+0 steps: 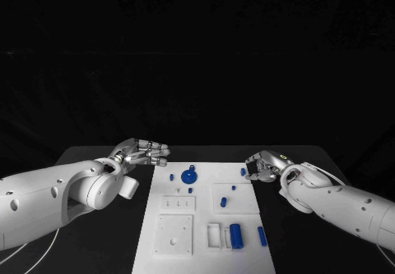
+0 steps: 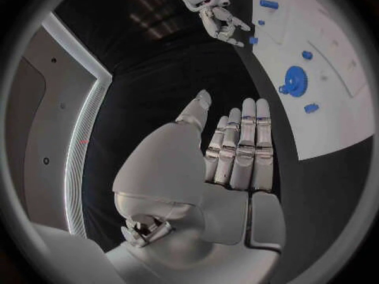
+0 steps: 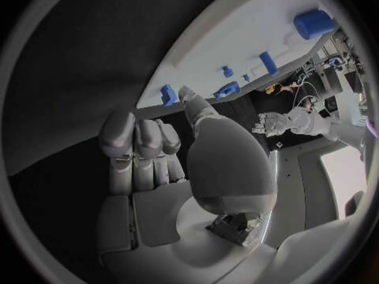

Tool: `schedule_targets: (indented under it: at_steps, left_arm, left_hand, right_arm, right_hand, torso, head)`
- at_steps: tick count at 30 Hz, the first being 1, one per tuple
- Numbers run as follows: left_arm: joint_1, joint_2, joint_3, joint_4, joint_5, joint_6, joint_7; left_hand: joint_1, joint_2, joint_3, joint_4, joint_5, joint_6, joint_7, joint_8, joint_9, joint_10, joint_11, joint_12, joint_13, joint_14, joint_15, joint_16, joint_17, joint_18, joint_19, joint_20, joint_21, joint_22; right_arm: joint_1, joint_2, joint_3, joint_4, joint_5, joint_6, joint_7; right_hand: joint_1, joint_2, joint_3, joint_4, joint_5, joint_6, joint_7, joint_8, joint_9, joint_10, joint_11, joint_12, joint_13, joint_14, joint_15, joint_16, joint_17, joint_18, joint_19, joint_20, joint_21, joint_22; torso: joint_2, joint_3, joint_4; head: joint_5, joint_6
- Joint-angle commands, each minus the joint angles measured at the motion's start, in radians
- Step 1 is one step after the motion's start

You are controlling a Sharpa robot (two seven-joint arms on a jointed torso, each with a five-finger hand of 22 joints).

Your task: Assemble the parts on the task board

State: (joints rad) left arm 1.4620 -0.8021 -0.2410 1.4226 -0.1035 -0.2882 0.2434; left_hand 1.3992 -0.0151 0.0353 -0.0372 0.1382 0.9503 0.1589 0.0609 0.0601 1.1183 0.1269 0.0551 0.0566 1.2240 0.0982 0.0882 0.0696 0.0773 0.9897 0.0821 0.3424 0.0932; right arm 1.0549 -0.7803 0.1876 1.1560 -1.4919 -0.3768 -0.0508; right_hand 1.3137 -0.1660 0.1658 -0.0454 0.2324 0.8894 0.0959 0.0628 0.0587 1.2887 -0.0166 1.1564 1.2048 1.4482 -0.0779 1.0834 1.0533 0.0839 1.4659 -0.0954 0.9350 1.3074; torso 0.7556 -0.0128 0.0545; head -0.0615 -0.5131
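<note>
Since grabbing that small blue peg looks like the step in hand, start with the right hand [image 1: 265, 165]: hovering with fingers curled in, nothing in them as far as can be made out, right at the far right edge of the task board [image 1: 206, 220]. Got the small blue peg [image 1: 244, 171] sitting just beside those fingertips, near the board's rim, apparently not touched. Would loosen the fingers first, then come down over the peg and pinch it between thumb and a finger rather than raking at it. Being that close to the edge, could easily get nudged off onto the black table. Go slow and keep the wrist steady. Further out, note the blue gear [image 1: 188, 174] near the middle of the far end, and the fat blue cylinder [image 1: 236, 235] down at the near end, both well apart from the peg, so no crowding there. Over on the other side, leave the left hand [image 1: 140, 153] where it is: fingers stretched out, holding nothing, hanging off the board's far left corner, well clear of the reach.
</note>
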Motion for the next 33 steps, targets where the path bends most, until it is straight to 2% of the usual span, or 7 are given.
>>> schedule_targets:
  at_steps: [1, 4, 9, 14, 17, 21, 33]
  left_arm:
    - [0.000, 0.002, 0.001, 0.002, -0.008, 0.018, 0.009]
    - [0.000, 0.002, 0.001, 0.002, -0.009, 0.019, 0.009]
    - [0.000, 0.002, 0.001, 0.004, -0.011, 0.020, 0.008]
    - [0.000, 0.001, 0.001, 0.005, -0.012, 0.021, 0.007]
    - [0.000, 0.001, 0.001, 0.006, -0.014, 0.022, 0.006]
    - [0.000, 0.000, 0.001, 0.006, -0.015, 0.023, 0.004]
    - [0.000, 0.002, 0.001, 0.004, -0.017, 0.026, 0.002]
  left_hand:
    - [0.008, 0.005, -0.001, -0.005, 0.003, 0.003, -0.002, 0.000, 0.001, -0.006, 0.002, 0.006, 0.002, 0.003, -0.003, 0.001, 0.000, -0.012, -0.002, -0.004, 0.007, 0.001]
    - [0.008, 0.005, -0.001, -0.005, 0.003, 0.003, -0.002, 0.000, 0.001, -0.006, 0.002, 0.006, 0.002, 0.003, -0.003, 0.001, 0.000, -0.012, -0.002, -0.004, 0.007, 0.001]
    - [0.008, 0.005, -0.001, -0.005, 0.003, 0.003, -0.002, 0.000, 0.001, -0.006, 0.002, 0.006, 0.002, 0.003, -0.003, 0.001, 0.000, -0.012, -0.002, -0.004, 0.007, 0.001]
    - [0.006, 0.006, 0.000, -0.009, 0.002, -0.001, -0.001, 0.000, 0.001, -0.007, 0.003, 0.006, 0.002, 0.002, -0.003, 0.000, 0.000, -0.012, -0.004, -0.003, 0.009, 0.002]
    - [0.006, 0.006, 0.000, -0.009, 0.002, -0.001, -0.001, 0.000, 0.001, -0.007, 0.003, 0.006, 0.002, 0.002, -0.003, 0.000, 0.000, -0.012, -0.004, -0.003, 0.009, 0.002]
    - [0.005, 0.007, -0.001, -0.008, 0.002, -0.001, -0.001, 0.000, 0.001, -0.008, 0.003, 0.006, 0.002, 0.002, -0.003, 0.000, 0.000, -0.012, -0.005, -0.003, 0.009, 0.002]
    - [0.007, 0.006, -0.001, -0.009, 0.002, -0.005, -0.001, -0.001, 0.001, -0.012, 0.004, 0.005, 0.002, 0.001, -0.002, 0.000, 0.000, -0.012, -0.006, -0.003, 0.009, 0.002]
  right_arm:
    - [0.000, 0.013, 0.000, -0.025, 0.012, 0.050, 0.031]
    - [0.000, 0.026, 0.000, -0.049, 0.016, 0.059, 0.035]
    - [0.000, 0.042, 0.000, -0.080, 0.023, 0.069, 0.044]
    - [0.000, 0.053, 0.000, -0.097, 0.031, 0.073, 0.052]
    - [0.000, 0.059, 0.000, -0.103, 0.034, 0.073, 0.055]
    - [0.000, 0.063, 0.000, -0.108, 0.037, 0.076, 0.058]
    - [0.001, 0.077, 0.001, -0.118, 0.040, 0.082, 0.064]
  right_hand:
    - [0.012, 0.000, -0.006, 0.000, -0.001, -0.009, -0.002, -0.005, -0.001, 0.000, -0.007, -0.004, -0.001, -0.002, -0.008, -0.004, 0.000, -0.004, 0.039, -0.007, -0.004, 0.116]
    - [0.020, 0.005, -0.004, -0.005, -0.010, -0.007, -0.003, -0.005, -0.001, 0.000, -0.009, -0.003, 0.001, -0.001, -0.010, -0.004, 0.001, -0.005, 0.039, -0.009, -0.003, 0.116]
    - [0.019, 0.020, 0.020, -0.019, -0.021, 0.046, -0.007, -0.003, 0.001, 0.002, -0.012, -0.001, 0.005, -0.001, -0.012, -0.004, 0.004, -0.008, 0.039, -0.012, -0.001, 0.117]
    - [0.004, 0.034, 0.117, -0.030, -0.094, 0.103, -0.010, -0.002, 0.002, 0.002, -0.013, 0.000, 0.009, -0.001, -0.014, -0.005, 0.006, -0.010, 0.038, -0.014, 0.001, 0.117]
    - [-0.016, 0.028, 0.175, -0.038, -0.111, 0.118, -0.012, -0.002, 0.003, 0.003, -0.015, 0.001, 0.010, -0.001, -0.015, -0.005, 0.007, -0.011, 0.038, -0.016, 0.001, 0.117]
    - [-0.020, 0.030, 0.182, -0.038, -0.122, 0.121, -0.013, -0.001, 0.003, 0.004, -0.015, 0.001, 0.011, 0.000, -0.015, -0.005, 0.008, -0.011, 0.038, -0.016, 0.002, 0.117]
    - [-0.021, 0.025, 0.155, -0.036, -0.108, 0.121, -0.012, -0.001, 0.003, 0.004, -0.014, 0.001, 0.012, 0.000, -0.015, -0.005, 0.010, -0.011, 0.038, -0.015, 0.002, 0.117]
  torso:
    - [0.003, 0.0021, 0.0027]
    - [0.004, 0.0023, 0.0038]
    - [0.004, 0.0022, 0.0045]
    - [0.006, 0.0033, 0.0054]
    - [0.006, 0.0025, 0.0052]
    - [0.005, 0.0018, 0.0056]
    - [0.005, 0.0012, 0.0052]
  head:
    - [-0.002, 0.000]
    - [-0.002, -0.001]
    - [-0.001, -0.002]
    - [-0.003, -0.001]
    - [-0.003, -0.002]
    - [-0.003, -0.005]
    - [0.000, -0.011]
